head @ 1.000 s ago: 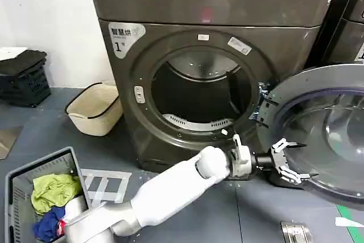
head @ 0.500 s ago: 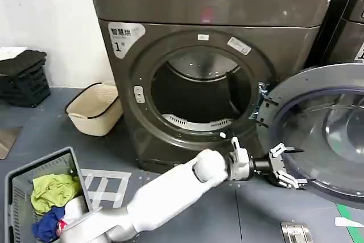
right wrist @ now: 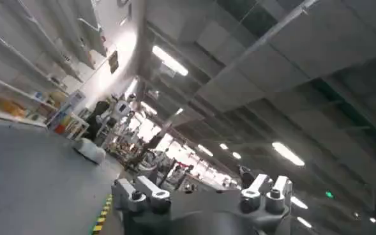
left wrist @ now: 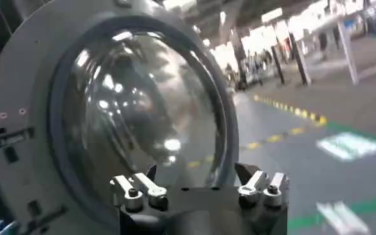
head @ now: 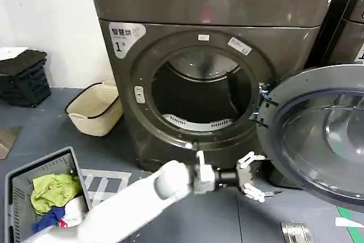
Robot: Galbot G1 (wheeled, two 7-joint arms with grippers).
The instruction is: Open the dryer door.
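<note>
The bronze-grey dryer (head: 210, 4) labelled "1" has its drum mouth (head: 199, 92) uncovered. The dryer door (head: 318, 135) hangs swung wide open on the right, its grey inner face and glass bowl turned toward me. My left gripper (head: 256, 176) hovers low in front of the machine, just left of the door's lower edge, apart from it, fingers open and empty. In the left wrist view the dryer door (left wrist: 130, 108) looms ahead of the open left gripper (left wrist: 197, 175). My right gripper (right wrist: 200, 185) points up at a ceiling, open and empty.
A cream wicker basket (head: 94, 108) sits on the floor left of the dryer. A grey bin (head: 14, 183) with coloured clothes is at the front left, a black crate (head: 23, 78) at the far left. A darker machine (head: 347, 21) stands to the right.
My left gripper has drawn back leftward and downward, away from the door's inner face. The door stays wide open.
</note>
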